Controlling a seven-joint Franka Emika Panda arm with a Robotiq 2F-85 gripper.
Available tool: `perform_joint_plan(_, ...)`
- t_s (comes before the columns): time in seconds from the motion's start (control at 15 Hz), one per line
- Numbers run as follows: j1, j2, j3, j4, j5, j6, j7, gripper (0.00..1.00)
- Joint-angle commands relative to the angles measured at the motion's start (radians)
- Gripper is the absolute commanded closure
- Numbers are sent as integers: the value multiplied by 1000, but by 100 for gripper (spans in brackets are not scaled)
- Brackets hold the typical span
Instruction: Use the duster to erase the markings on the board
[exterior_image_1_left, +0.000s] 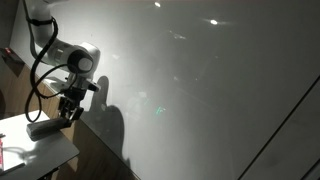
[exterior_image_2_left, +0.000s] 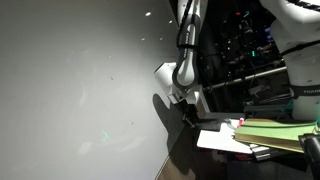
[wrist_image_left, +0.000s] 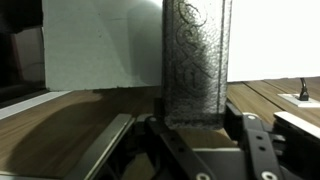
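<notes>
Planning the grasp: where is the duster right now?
In an exterior view, lower left: the duster lies on the small white table, just below the gripper.

It looked like a lab or office — a very large glossy white board (exterior_image_1_left: 200, 80) filled one wall, dark cabled equipment (exterior_image_2_left: 240, 45) stood beside it, and stacked papers (exterior_image_2_left: 268, 133) lay nearby.

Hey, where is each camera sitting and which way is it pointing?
Exterior view: off the board, facing it slantwise; arm and hand at left above a small table.
Exterior view: facing the board from the opposite end; arm mid-picture, stacked papers at right.
Wrist view: on the wrist, looking along the fingers at the duster between them.
Shared: both exterior views show the board and the arm.
</notes>
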Motion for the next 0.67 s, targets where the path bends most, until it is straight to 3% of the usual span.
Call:
perform_joint_plan(0.0, 1, -13, 2, 2, 24, -5, -22, 11)
perform_joint_plan(0.13, 1, -11, 3, 9, 26, -9, -24, 1)
perform_joint_plan(0.4, 3, -22, 10, 18, 34, -22, -34, 0)
perform_joint_plan(0.6, 22, -83, 25, 34, 25, -94, -26, 0)
